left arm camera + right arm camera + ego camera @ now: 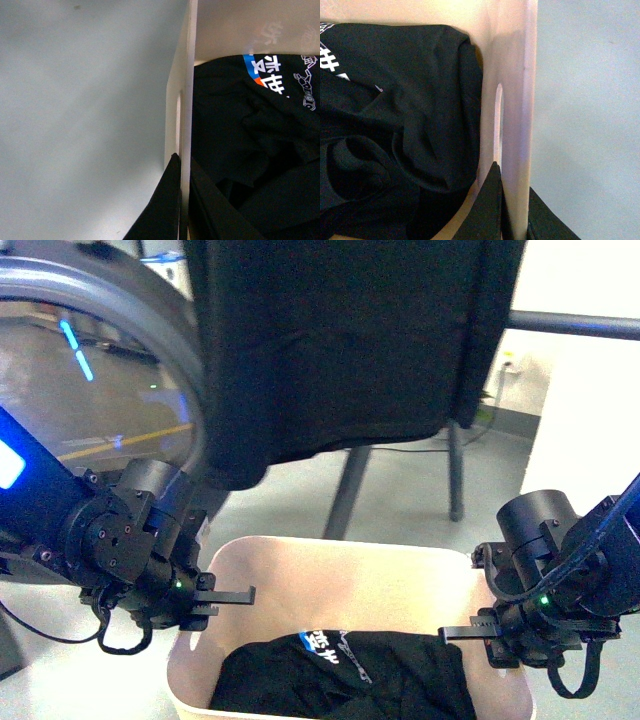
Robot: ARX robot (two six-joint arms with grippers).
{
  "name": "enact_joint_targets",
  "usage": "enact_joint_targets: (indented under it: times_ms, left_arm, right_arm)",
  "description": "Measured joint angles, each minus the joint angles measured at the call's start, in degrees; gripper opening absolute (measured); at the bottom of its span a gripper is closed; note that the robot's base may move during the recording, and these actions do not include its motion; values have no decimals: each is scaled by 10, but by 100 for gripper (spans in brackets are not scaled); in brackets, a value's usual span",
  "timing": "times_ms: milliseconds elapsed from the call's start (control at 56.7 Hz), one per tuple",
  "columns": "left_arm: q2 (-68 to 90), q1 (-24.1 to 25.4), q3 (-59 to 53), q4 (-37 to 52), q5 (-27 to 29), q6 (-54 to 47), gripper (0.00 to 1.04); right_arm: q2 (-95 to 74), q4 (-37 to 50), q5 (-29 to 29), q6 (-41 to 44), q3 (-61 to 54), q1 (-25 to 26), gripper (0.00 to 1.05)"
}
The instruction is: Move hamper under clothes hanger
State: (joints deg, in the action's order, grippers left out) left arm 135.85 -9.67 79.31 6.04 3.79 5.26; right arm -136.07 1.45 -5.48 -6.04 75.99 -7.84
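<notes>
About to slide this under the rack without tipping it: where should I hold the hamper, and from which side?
Take the hamper by the rims of its two short end walls, from above, one arm per end. Those walls are thin, upright and open-topped, so a finger fits each side, by the handle slot. The left gripper and right gripper straddle them this way now.

The grey floor (400, 495) bears the clothes hanger (455, 472) and the hamper (330, 570).
</notes>
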Motion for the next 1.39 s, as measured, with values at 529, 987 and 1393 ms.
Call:
enact_joint_targets:
  times_ms: [529, 987, 1393]
  left_arm:
    - [0, -1, 0, 0, -3, 0, 4]
    - [0, -12, 0, 0, -8, 0, 4]
    - [0, 7, 1, 0, 6, 0, 4]
  right_arm:
    - [0, 0, 2, 0, 0, 2, 3]
    - [1, 0, -9, 0, -1, 12, 3]
    - [1, 0, 6, 1, -2, -9, 3]
